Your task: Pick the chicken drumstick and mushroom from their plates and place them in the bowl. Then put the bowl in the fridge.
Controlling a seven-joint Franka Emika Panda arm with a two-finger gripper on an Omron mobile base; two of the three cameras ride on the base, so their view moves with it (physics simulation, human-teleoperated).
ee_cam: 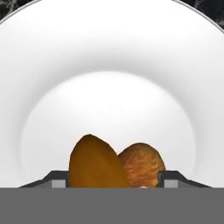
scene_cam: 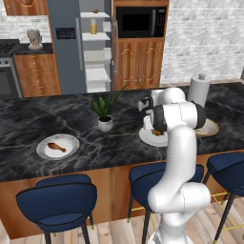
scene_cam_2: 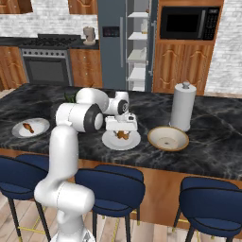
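Observation:
The mushroom [ee_cam: 116,164], an orange-tan lump, lies on a white plate [ee_cam: 109,65] near the counter's front edge. My gripper [ee_cam: 113,179] is down over it, one finger against each side of the mushroom [scene_cam_2: 124,135]. From the left base the gripper [scene_cam: 151,125] sits low on that plate [scene_cam: 144,137]. The chicken drumstick [scene_cam: 56,147] lies on a second plate [scene_cam: 71,143] far to the left. A cream-tan bowl [scene_cam_2: 156,142] sits just right of the mushroom plate [scene_cam_2: 111,141]. The blue-grey fridge [scene_cam: 64,52] stands behind the counter with a door open onto white shelves.
A paper towel roll [scene_cam_2: 183,106] stands behind the bowl. A potted plant [scene_cam: 105,112] is on the dark marble counter [scene_cam: 28,124] between the two plates. Blue stools [scene_cam: 57,200] line the counter's near side. A black microwave [scene_cam: 140,21] sits right of the fridge.

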